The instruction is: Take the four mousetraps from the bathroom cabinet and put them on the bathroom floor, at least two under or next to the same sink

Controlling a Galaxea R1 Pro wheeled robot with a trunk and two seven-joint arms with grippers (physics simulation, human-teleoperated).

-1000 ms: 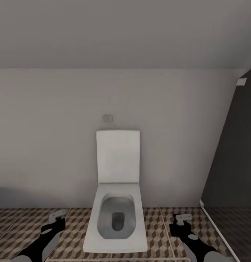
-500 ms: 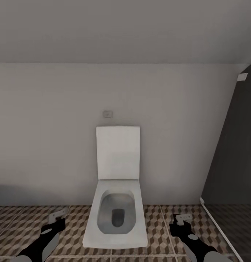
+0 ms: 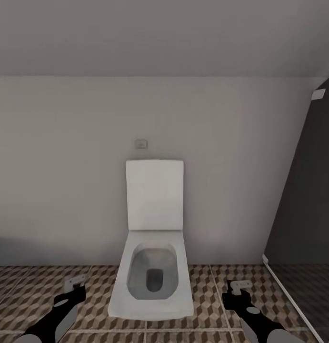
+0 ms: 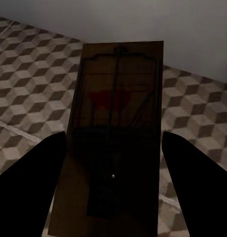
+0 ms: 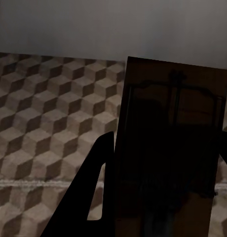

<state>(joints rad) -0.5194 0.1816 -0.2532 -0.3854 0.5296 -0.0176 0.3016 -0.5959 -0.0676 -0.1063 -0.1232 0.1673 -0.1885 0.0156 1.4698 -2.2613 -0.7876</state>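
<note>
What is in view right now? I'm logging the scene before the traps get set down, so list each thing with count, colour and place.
White rectangular toilet: one, lid upright, against the wall, centre of the head view.
Small pale wall plate: one, grey-white, on the wall above the lid.
Plain pale grey wall: one, behind the toilet.
Dark grey panel: one, at the robot's right.
Cube-patterned tiled floor: brown, beige and white, around the toilet.
Flat wooden mousetraps with dark wire: two, brown; one between the left fingers, one between the right fingers, both above the floor.
Left gripper: black and grey, left of the toilet.
Right gripper: black and grey, right of the toilet.
</note>
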